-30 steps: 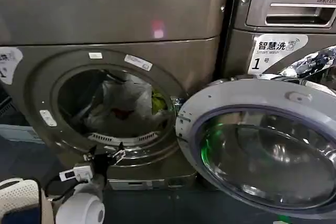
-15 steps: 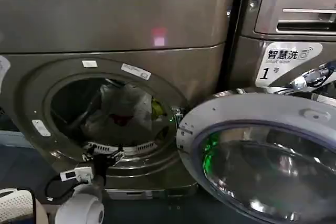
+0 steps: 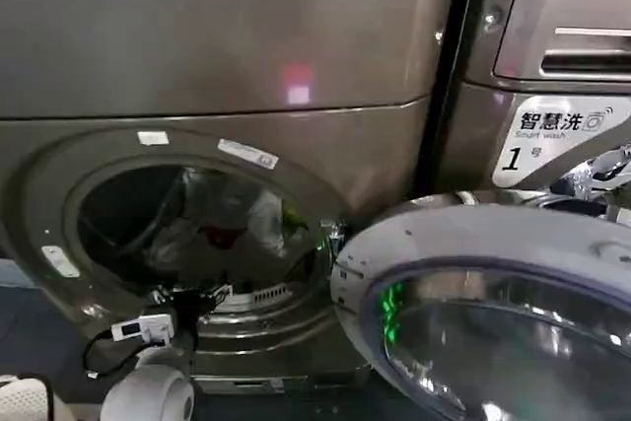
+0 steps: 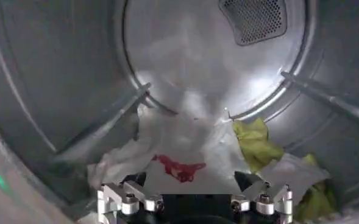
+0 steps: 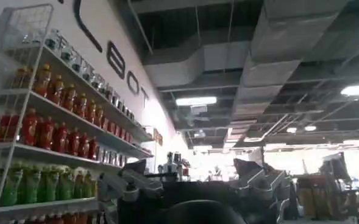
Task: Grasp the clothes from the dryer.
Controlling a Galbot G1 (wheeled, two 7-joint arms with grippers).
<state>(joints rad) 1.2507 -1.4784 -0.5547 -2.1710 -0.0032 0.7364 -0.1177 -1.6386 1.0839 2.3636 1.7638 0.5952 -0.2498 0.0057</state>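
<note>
The left gripper [image 4: 194, 198] was spread wide and held nothing; its two fingertips [image 4: 123, 198] stood apart just inside the mouth of the dryer [image 3: 227, 36], close above the clothes [image 4: 185, 149] but not touching them. The clothes lay in a soft heap at the bottom of the drum, white fabric with a small red patch in the middle and a lime-green piece beside it. Around the heap the drum walls were bare and there was much open room above it. The round door [image 3: 493, 293] hung open beside the porthole. The right gripper [image 5: 194, 189] pointed away from the dryer into the open room, past a shelf of bottles [image 5: 45, 134], its fingers spread and holding nothing.
</note>
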